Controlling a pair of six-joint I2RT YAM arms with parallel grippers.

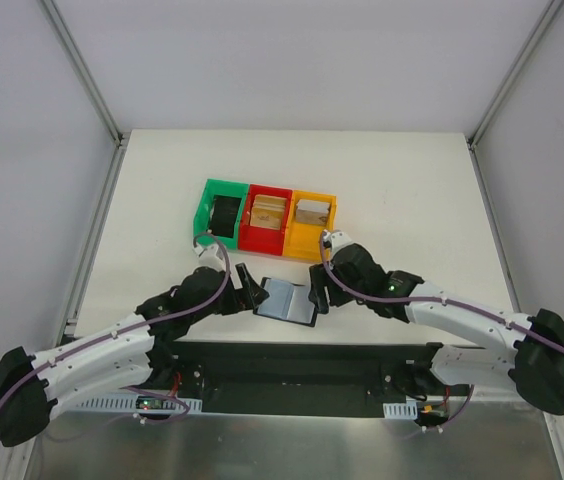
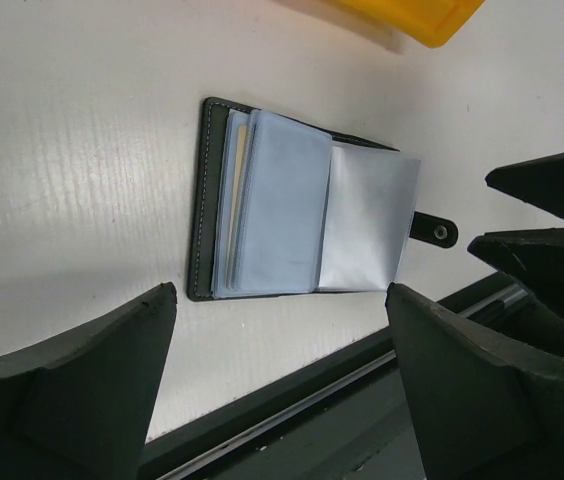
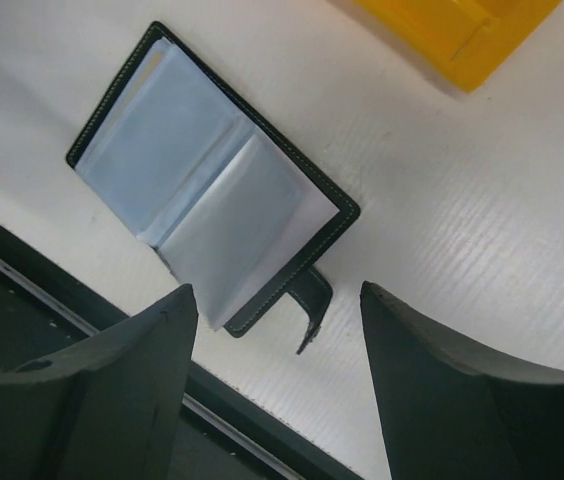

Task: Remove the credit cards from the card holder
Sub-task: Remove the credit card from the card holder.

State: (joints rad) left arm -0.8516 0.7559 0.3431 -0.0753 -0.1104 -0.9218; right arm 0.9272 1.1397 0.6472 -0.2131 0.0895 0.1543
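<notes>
Only from above: green bin (image 1: 224, 184) and red bin (image 1: 265, 240), beyond left claw (image 1: 252, 293) and right claw (image 1: 317, 290). Only from wrists: snap strap (image 2: 432, 230). Wallet (image 1: 287, 298) unfolded flat between claws, both spread, empty. White table (image 1: 412, 190), pale walls (image 1: 282, 60).

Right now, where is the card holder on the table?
In the top view the card holder lies open between the left gripper and the right gripper, on the near side of the red bin and the orange bin.
</notes>
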